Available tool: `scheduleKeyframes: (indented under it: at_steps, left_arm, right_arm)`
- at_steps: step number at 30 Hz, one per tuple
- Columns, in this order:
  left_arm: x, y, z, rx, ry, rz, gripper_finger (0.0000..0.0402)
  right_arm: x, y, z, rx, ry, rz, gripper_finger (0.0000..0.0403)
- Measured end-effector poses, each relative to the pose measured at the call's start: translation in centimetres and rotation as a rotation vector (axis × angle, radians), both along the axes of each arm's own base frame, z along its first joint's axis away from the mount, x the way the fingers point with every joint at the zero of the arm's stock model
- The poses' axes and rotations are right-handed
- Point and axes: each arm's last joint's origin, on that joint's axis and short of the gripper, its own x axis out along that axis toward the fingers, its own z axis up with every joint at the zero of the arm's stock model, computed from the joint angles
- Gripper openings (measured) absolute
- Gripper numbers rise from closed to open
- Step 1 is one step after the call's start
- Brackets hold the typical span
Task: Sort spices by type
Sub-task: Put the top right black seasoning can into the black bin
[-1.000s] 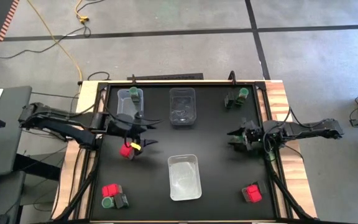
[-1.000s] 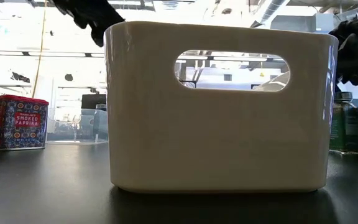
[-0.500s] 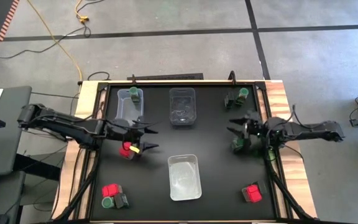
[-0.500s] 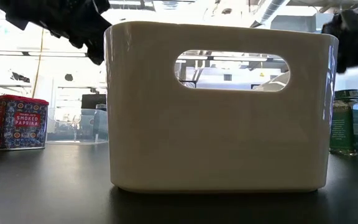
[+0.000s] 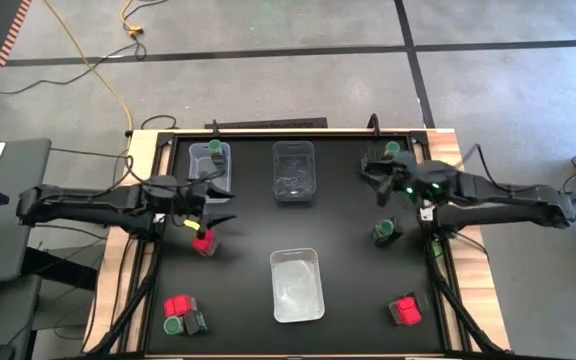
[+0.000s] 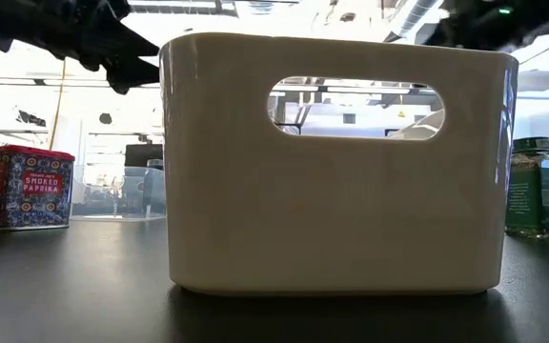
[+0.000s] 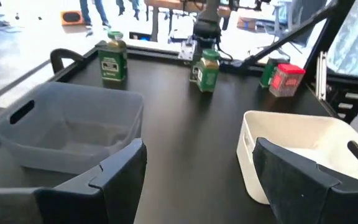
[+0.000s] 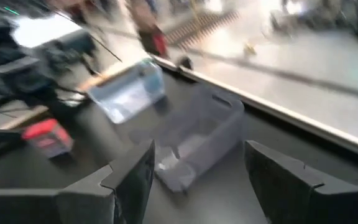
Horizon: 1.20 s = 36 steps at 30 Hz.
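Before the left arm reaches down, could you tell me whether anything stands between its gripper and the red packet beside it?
Nothing visible does. The left gripper, open and empty, hovers well above the red packet on the table.

"SMOKED PAPRIKA" (red packet (image 6: 27, 187))

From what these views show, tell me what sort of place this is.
Probably a robotics lab or workshop: a concrete floor with tape lines, a yellow cable trailing across it, and a black worktable flanked by two arms.

jar (image 5: 219, 148) in far-left bin (image 5: 208, 168)
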Motion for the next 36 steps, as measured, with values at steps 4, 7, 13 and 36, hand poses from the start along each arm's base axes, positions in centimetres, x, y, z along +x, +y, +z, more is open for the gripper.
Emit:
scheduleKeyframes:
  at_steps: [4, 7, 13, 36]
  left_arm:
    - [-0.9, 0.1, 0.6, 0.004, -0.048, 0.013, 0.0282]
    - [-1.3, 0.2, 0.9, 0.028, -0.07, 0.014, 0.0282]
    - [-1.4, 0.1, 0.8, 0.047, -0.05, 0.011, 0.0282]
    - [-1.6, 0.2, -0.2, 0.046, 0.053, 0.041, 0.0282]
  right_arm:
    - [2.9, -1.7, 2.3, 0.142, 0.105, -0.126, 0.0276]
    - [4.6, -3.2, 3.5, 0.247, 0.204, -0.232, 0.0276]
    - [7.5, -5.8, 4.4, 0.411, 0.356, -0.384, 0.0276]
    - [6.4, -14.6, -1.4, 0.747, 0.665, -0.755, 0.0276]
